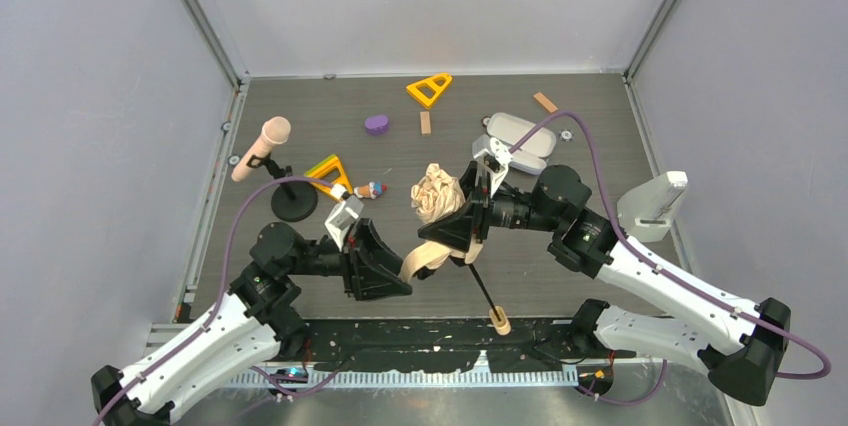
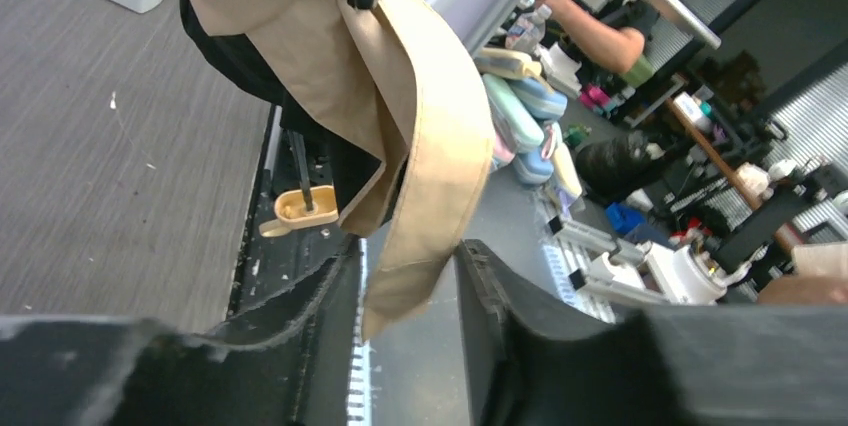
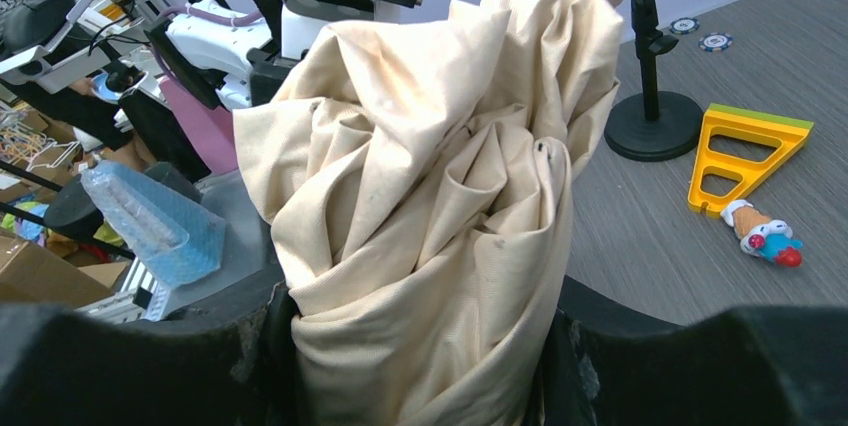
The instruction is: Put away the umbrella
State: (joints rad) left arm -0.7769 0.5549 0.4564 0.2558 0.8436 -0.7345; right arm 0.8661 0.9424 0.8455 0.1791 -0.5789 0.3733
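The umbrella (image 1: 438,196) hangs above the table's middle, its beige canopy bunched into a wad (image 3: 430,176). My right gripper (image 1: 462,231) is shut on that bundle, and in the right wrist view (image 3: 420,346) fabric fills the space between both fingers. The thin black shaft (image 1: 483,291) slants down to the tan handle (image 1: 499,324) (image 2: 305,208) at the near edge. A flat beige strap (image 2: 430,146) droops from the canopy. My left gripper (image 1: 408,271) (image 2: 405,286) stands open around the strap's tip, with gaps showing on both sides.
A pink-headed microphone (image 1: 262,146) stands on a black base (image 1: 293,204) at the left. Yellow triangles (image 1: 329,172) (image 1: 429,89), a small toy figure (image 1: 373,189), a purple block (image 1: 376,124), wooden pieces (image 1: 425,122) and a lavender-grey case (image 1: 520,139) lie further back.
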